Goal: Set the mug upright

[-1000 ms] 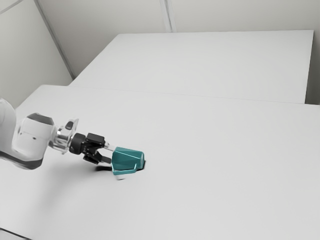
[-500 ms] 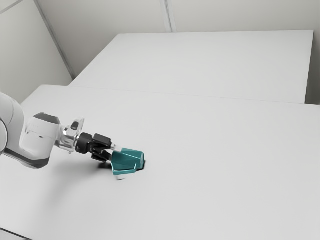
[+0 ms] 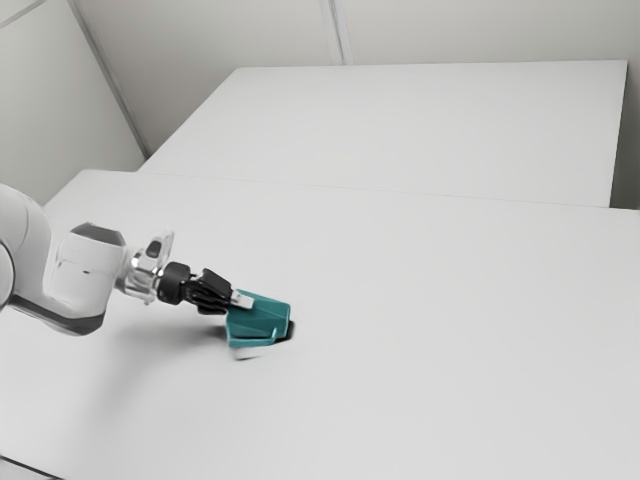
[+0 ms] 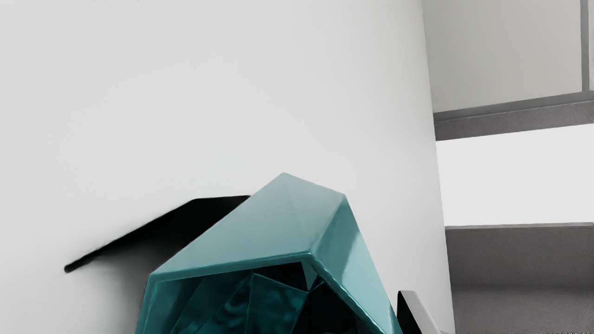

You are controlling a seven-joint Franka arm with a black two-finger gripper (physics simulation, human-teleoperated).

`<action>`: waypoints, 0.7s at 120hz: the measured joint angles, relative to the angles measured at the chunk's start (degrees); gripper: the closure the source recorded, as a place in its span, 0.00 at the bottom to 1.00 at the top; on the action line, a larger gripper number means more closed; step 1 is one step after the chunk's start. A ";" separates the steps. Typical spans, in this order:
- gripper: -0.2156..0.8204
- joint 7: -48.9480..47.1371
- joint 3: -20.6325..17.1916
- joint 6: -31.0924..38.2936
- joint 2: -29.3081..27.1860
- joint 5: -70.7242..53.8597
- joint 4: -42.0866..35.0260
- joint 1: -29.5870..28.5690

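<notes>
Exterior view: the mug [image 3: 262,320], teal and faceted, lay on its side on the white table [image 3: 430,340], not upright. Its open mouth faced the gripper [image 3: 242,300]; its base pointed toward the exterior view's right. The arm [image 3: 85,275] reached in from the exterior view's left, and the front of the gripper overlapped the mouth end of the mug. The two were in contact. Gripper opening: could not be determined, nor whether it had hold of the mug. Wrist view: the mug's hollow inside was visible past the rim, and a dark shadow [image 4: 185,227] fell on the table beside it.
</notes>
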State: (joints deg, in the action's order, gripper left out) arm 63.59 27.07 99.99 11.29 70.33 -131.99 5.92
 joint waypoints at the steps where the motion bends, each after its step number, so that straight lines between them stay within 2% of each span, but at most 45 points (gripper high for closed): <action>1: 0.88 0.02 0.00 -0.01 -0.02 0.03 -0.02 0.03; 28: 0.94 0.34 0.26 -0.12 -2.46 0.65 -0.65 1.80; 59: 0.95 -0.02 0.77 0.58 -8.36 0.44 -1.48 4.52; 84: 0.96 -3.10 -0.54 5.38 -13.17 -4.54 -0.87 6.38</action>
State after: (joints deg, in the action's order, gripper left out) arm 60.49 26.53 105.37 -1.88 65.79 -132.86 12.29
